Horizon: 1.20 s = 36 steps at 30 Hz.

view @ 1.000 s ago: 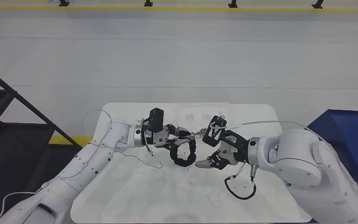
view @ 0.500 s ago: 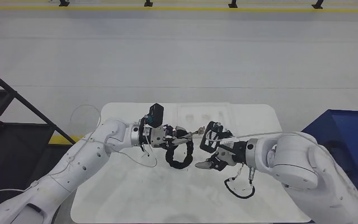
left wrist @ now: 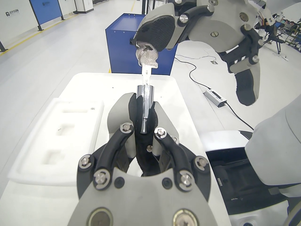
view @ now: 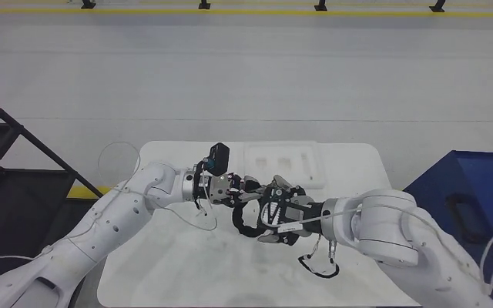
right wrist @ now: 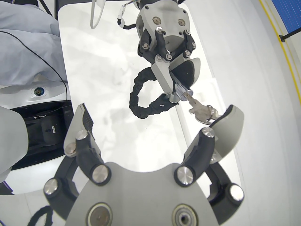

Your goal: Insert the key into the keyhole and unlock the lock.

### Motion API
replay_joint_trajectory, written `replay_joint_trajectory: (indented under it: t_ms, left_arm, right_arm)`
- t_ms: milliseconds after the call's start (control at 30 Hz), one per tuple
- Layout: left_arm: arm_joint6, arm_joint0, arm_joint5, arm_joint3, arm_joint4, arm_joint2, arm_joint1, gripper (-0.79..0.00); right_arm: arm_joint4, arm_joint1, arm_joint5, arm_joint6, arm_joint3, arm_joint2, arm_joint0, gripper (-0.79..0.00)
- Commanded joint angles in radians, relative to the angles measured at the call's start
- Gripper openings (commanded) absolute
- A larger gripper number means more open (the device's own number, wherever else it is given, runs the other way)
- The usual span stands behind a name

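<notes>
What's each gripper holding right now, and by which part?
Left gripper: shut on the lock, fingers clamping its chrome cylinder. Right gripper: open, holding nothing; one finger touches the head of the key in the keyhole.

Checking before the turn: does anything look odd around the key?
Yes. The key sits partly in the lock, which the left end effector clamps. The right end effector is open, and only one of its fingers touches the key's head.
</notes>
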Motion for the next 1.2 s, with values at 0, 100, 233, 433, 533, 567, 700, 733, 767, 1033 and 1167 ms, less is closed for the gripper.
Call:
replay_joint_trajectory:
  t_ms: [0,100,233,433,533,567,700,733,767,1033,1167]
  left_arm:
    - [0.004,-0.001,0.0,0.001,0.005,0.0,0.0,-0.785]
    - [0.008,-0.003,0.0,0.003,0.019,-0.001,0.001,-0.785]
    - [0.013,-0.004,0.0,0.002,0.042,-0.002,0.004,-0.785]
    - [0.003,-0.014,0.0,-0.025,0.063,0.002,0.02,-0.785]
    - [-0.007,-0.019,0.0,-0.042,0.065,0.009,0.031,-0.785]
    - [-0.011,-0.02,0.0,-0.047,0.063,0.013,0.035,-0.785]
    - [-0.026,-0.03,0.0,-0.066,0.051,0.03,0.05,-0.785]
    - [-0.029,-0.033,0.0,-0.069,0.047,0.035,0.054,-0.785]
    - [-0.031,-0.036,0.0,-0.071,0.043,0.04,0.057,-0.785]
    - [-0.039,-0.062,0.0,-0.08,0.012,0.085,0.073,-0.785]
    - [-0.035,-0.077,0.0,-0.079,0.001,0.107,0.077,-0.785]
  right_arm:
    - [0.004,-0.001,0.004,0.003,0.001,-0.007,0.007,0.0]
    - [0.002,-0.002,0.016,0.005,0.002,-0.006,0.015,0.0]
    - [-0.022,0.003,-0.007,-0.014,0.008,0.019,0.008,0.0]
    - [-0.072,0.016,-0.128,-0.043,-0.002,0.061,-0.01,0.0]
    - [-0.096,0.023,-0.188,-0.016,-0.005,0.069,-0.005,0.0]
    - [-0.101,0.025,-0.203,-0.005,-0.005,0.071,-0.002,0.0]
    - [-0.132,0.031,-0.238,0.011,-0.005,0.072,0.007,0.0]
    - [-0.143,0.034,-0.243,0.007,-0.007,0.069,0.008,0.0]
    - [-0.154,0.036,-0.249,0.0,-0.008,0.068,0.009,-0.043]
    - [-0.221,0.043,-0.29,-0.055,-0.009,0.067,0.004,-0.474]
    - [-0.256,0.043,-0.296,-0.079,-0.003,0.054,0.005,-0.499]
